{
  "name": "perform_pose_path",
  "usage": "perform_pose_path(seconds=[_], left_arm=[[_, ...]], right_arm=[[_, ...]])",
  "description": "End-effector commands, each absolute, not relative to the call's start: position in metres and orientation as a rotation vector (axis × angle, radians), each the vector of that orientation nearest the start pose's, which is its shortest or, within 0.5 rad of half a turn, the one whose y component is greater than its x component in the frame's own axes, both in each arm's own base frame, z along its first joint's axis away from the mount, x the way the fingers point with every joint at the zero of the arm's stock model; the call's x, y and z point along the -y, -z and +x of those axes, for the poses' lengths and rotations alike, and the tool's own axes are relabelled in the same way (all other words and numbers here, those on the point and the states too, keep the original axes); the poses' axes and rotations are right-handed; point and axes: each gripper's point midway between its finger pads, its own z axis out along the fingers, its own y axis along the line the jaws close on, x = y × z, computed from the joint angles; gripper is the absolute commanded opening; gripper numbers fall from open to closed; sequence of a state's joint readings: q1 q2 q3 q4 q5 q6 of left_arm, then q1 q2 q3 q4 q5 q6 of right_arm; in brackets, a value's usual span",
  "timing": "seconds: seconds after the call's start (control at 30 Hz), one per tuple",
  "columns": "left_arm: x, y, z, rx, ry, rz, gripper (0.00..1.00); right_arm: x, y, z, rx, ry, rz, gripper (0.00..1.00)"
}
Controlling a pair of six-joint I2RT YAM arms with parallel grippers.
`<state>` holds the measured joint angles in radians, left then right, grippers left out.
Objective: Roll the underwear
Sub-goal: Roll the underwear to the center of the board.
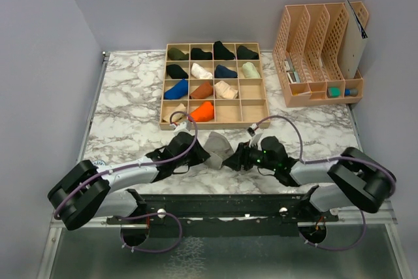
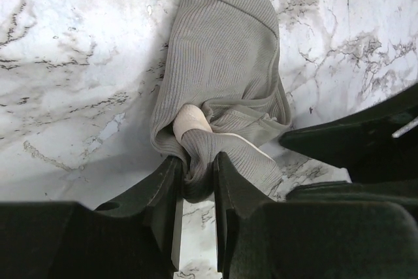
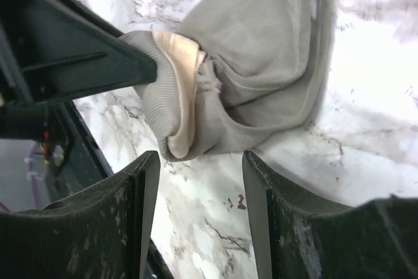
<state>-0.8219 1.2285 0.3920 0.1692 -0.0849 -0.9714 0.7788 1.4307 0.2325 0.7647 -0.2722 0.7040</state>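
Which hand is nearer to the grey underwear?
Left. The left hand pinches a bunched end of the grey underwear; the right hand is open right beside the cloth, gripping nothing.

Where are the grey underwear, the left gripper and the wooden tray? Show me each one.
grey underwear (image 2: pixel 222 63), left wrist view, on its ribbed upper part.
left gripper (image 2: pixel 197 166), left wrist view, midway between its fingertips.
wooden tray (image 1: pixel 228 124), top view, on its near wall.

Overhead camera looks down; both wrist cameras closely frame the underwear (image 2: pixel 222 89).
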Motion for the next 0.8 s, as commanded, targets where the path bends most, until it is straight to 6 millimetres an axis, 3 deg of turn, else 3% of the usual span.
perform_pose_path(seconds=[0.0,0.1,0.2,0.4,0.67,0.77], left_arm=[[0.246,-0.039,0.197,-2.452,0.789,-0.200,0.15],[0.248,-0.038,0.194,-2.485,0.787,-0.206,0.15],[0.251,-0.037,0.193,-2.519,0.783,-0.207,0.15],[0.253,-0.032,0.189,-2.582,0.754,-0.213,0.15],[0.250,-0.025,0.183,-2.650,0.709,-0.258,0.15],[0.253,-0.025,0.178,-2.676,0.730,-0.251,0.15]], right_arm=[[-0.270,-0.059,0.192,-1.973,-0.943,-0.630,0.57],[-0.282,-0.095,0.183,-1.643,-0.872,-0.914,0.57],[-0.296,-0.107,0.172,-1.410,-0.721,-1.143,0.55],[-0.315,-0.079,0.157,-1.254,-0.461,-1.427,0.51],[-0.337,-0.074,0.160,-1.154,-0.288,-1.506,0.51],[-0.340,-0.063,0.164,-1.166,-0.236,-1.531,0.51]])
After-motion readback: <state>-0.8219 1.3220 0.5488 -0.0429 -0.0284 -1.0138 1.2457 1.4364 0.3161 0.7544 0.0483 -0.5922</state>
